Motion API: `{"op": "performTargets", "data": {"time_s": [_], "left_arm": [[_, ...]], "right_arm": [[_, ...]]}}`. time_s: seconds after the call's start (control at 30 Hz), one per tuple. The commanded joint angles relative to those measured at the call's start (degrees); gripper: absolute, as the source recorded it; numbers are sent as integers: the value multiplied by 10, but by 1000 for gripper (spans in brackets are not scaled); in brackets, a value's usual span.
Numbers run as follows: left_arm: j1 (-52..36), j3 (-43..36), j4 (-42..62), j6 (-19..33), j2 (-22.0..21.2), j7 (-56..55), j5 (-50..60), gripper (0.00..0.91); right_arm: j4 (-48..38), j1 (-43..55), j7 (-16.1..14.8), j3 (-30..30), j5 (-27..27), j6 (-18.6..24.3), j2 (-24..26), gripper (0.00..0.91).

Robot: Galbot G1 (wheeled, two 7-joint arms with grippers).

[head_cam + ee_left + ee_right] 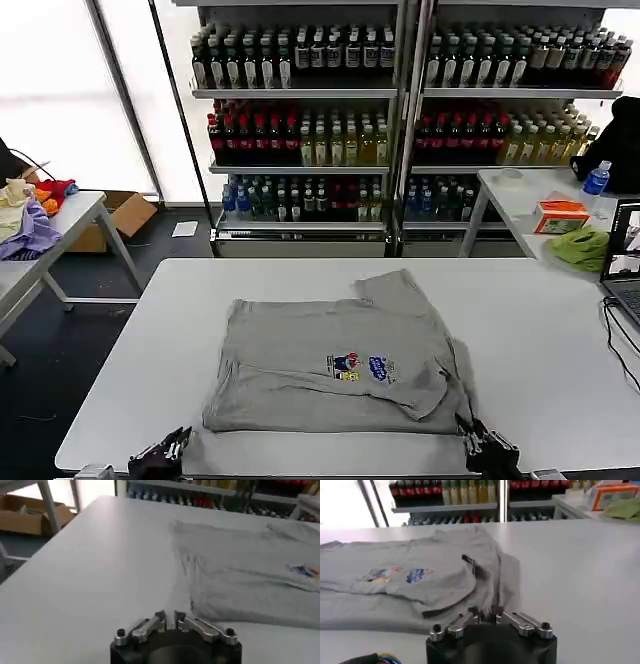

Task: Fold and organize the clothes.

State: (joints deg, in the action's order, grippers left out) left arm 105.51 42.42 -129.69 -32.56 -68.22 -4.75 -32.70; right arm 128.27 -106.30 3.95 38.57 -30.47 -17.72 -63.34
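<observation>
Both pincers sit at the desk's [560,330] near edge: the left pincer [165,452] closed and empty, clear of the cloth; the right pincer [487,447] closed and empty too, just beside the T-shirt's [330,365] near right corner. The T-shirt lies mid-desk, partly folded, print up. Likely between folds; next, each pincer must open and take a hem corner.

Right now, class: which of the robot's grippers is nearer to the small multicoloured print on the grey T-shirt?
Right. The right gripper sits at the table's near edge, by the T-shirt's near right corner. The left gripper waits past the near left corner, farther from the print.
</observation>
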Motion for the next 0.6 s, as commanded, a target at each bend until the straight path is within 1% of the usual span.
{"op": "performTargets", "data": {"time_s": [0.03,0.1,0.17,0.2,0.23,0.27,0.3,0.33,0.37,0.4,0.43,0.47,0.5,0.57,0.6], "left_arm": [[-73,64,-17,-5,41,-2,-55,907],[-110,49,-3,-5,56,-8,-70,907],[-154,24,24,-5,78,-21,-59,907],[-183,8,45,-6,90,-12,-65,907],[-196,1,55,-6,96,-9,-70,907],[-216,-13,80,-5,103,-4,-71,907],[-255,-26,113,-5,112,16,-71,907],[-276,-36,127,-5,117,21,-73,907],[-303,-48,155,-5,120,29,-73,907],[-343,-72,183,-5,125,48,-73,907],[-353,-85,195,-5,130,56,-74,907],[-378,-100,211,-5,133,72,-71,907],[-406,-123,247,-5,137,90,-69,907],[-443,-154,286,-5,138,99,-64,907],[-471,-182,306,-5,138,112,-57,907]], "right_arm": [[21,40,-15,32,-37,3,11,907],[0,91,-31,33,-45,2,33,907],[-33,150,-47,20,-47,-12,57,907],[-58,199,-60,7,-52,-33,73,907],[-75,236,-64,-2,-54,-42,80,907],[-97,281,-72,-15,-56,-71,88,907],[-132,343,-93,-37,-53,-91,98,907],[-152,377,-99,-52,-53,-96,106,907],[-190,408,-106,-78,-52,-111,109,907],[-232,467,-127,-104,-47,-138,110,907],[-251,506,-137,-125,-46,-148,110,907],[-292,553,-150,-149,-42,-153,108,907],[-339,591,-176,-185,-30,-152,103,907],[-398,636,-197,-218,-16,-149,94,907],[-439,665,-217,-241,-1,-144,83,907]]}}
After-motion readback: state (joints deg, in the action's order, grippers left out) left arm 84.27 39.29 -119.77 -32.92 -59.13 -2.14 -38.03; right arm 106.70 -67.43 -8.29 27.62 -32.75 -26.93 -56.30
